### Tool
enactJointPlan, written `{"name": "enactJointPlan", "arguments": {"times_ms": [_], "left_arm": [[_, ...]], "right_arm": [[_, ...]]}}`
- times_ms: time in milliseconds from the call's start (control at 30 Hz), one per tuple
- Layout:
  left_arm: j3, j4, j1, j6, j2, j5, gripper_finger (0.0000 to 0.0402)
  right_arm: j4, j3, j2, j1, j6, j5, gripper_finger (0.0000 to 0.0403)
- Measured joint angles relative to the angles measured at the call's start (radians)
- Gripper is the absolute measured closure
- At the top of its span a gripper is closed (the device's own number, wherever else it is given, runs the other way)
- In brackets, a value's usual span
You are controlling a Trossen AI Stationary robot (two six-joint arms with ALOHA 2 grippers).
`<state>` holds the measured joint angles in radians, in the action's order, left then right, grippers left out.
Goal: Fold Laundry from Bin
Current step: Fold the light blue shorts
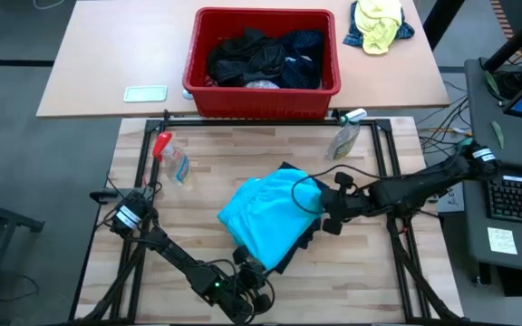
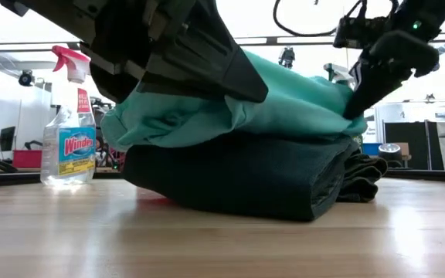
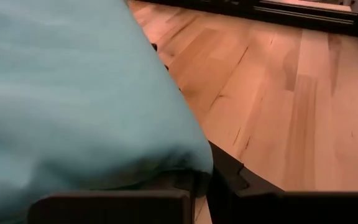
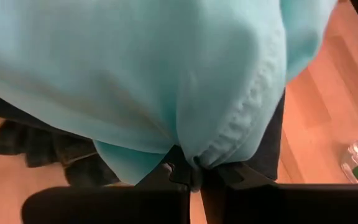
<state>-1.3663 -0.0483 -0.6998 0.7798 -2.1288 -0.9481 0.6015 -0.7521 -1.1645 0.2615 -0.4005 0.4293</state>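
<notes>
A bright turquoise garment (image 1: 265,217) lies bunched on a stack of dark folded garments (image 2: 238,177) in the middle of the wooden table. My left gripper (image 1: 247,263) is shut at the turquoise garment's near corner. My right gripper (image 1: 320,206) is shut at its right edge. The red bin (image 1: 198,63) stands on the far table with dark laundry (image 1: 261,56) in it. My left gripper has the turquoise garment's near edge (image 3: 188,168) at its shut fingers, coming from the table's near left and slanting slightly down. The cloth drapes over the fingertips and hides the place of contact. How many layers it has, I cannot tell. My right gripper pinches the turquoise garment's stitched hem (image 4: 229,146) between its two fingertips, coming from the table's right and slanting down. The cloth bunches into folds at the pinch. The rest of the garment lies on the dark stack.
A spray bottle with a red trigger (image 2: 69,135) stands at the table's far left, and a second bottle (image 1: 344,140) at its far right. A yellow-and-blue cloth bundle (image 1: 379,25) and a small white pack (image 1: 145,93) lie on the far table. Bare wood shows near the front edge.
</notes>
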Motion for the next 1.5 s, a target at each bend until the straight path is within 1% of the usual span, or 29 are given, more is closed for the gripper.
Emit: {"name": "enactJointPlan", "arguments": {"times_ms": [167, 233, 367, 467, 600, 733, 800, 867, 933, 1000, 1100, 1167, 1267, 1367, 1433, 1500], "left_arm": [[0.000, -0.021, 0.002, 0.134, 0.000, 0.058, 0.0394], [0.001, -0.023, -0.003, 0.180, 0.000, 0.085, 0.0384], [0.001, -0.028, -0.015, 0.208, 0.003, 0.132, 0.0354], [0.001, -0.060, -0.013, 0.229, 0.014, 0.161, 0.0326], [-0.010, -0.190, -0.020, 0.266, 0.053, 0.223, 0.0296], [-0.068, -0.336, -0.043, 0.230, 0.100, 0.286, 0.0290], [-0.115, -0.393, -0.060, 0.186, 0.115, 0.286, 0.0297], [-0.160, -0.431, -0.068, 0.105, 0.117, 0.258, 0.0309], [-0.188, -0.428, -0.067, -0.005, 0.117, 0.214, 0.0327], [-0.195, -0.402, -0.045, -0.130, 0.117, 0.200, 0.0348], [-0.175, -0.395, 0.008, -0.286, 0.117, 0.205, 0.0387], [-0.156, -0.397, 0.047, -0.355, 0.117, 0.244, 0.0397], [-0.138, -0.404, 0.101, -0.439, 0.117, 0.310, 0.0394], [-0.138, -0.404, 0.138, -0.498, 0.123, 0.381, 0.0400], [-0.137, -0.404, 0.148, -0.532, 0.131, 0.408, 0.0400], [-0.133, -0.406, 0.150, -0.551, 0.135, 0.425, 0.0401]], "right_arm": [[0.004, 0.000, -0.036, 0.001, 0.019, 0.072, 0.0384], [0.018, 0.000, -0.034, -0.001, 0.034, 0.096, 0.0376], [0.043, -0.008, -0.017, -0.002, 0.045, 0.099, 0.0347], [0.061, -0.014, 0.000, -0.002, 0.034, 0.083, 0.0315], [0.098, -0.040, 0.038, -0.003, 0.033, -0.005, 0.0267], [0.256, -0.098, 0.084, -0.003, -0.019, -0.007, 0.0227], [0.318, -0.131, 0.111, -0.002, -0.068, -0.008, 0.0212], [0.300, -0.147, 0.142, 0.010, -0.092, -0.005, 0.0202], [0.183, -0.141, 0.173, 0.029, -0.063, 0.007, 0.0199], [-0.013, -0.110, 0.198, 0.043, 0.024, 0.018, 0.0199], [-0.344, -0.046, 0.197, 0.046, 0.163, 0.008, 0.0211], [-0.541, -0.008, 0.170, 0.044, 0.230, -0.009, 0.0226], [-0.834, 0.048, 0.086, 0.037, 0.302, -0.016, 0.0260], [-1.093, 0.100, -0.040, 0.011, 0.373, 0.002, 0.0306], [-1.201, 0.122, -0.125, -0.022, 0.406, 0.039, 0.0340], [-1.285, 0.129, -0.208, -0.066, 0.417, 0.045, 0.0373]]}}
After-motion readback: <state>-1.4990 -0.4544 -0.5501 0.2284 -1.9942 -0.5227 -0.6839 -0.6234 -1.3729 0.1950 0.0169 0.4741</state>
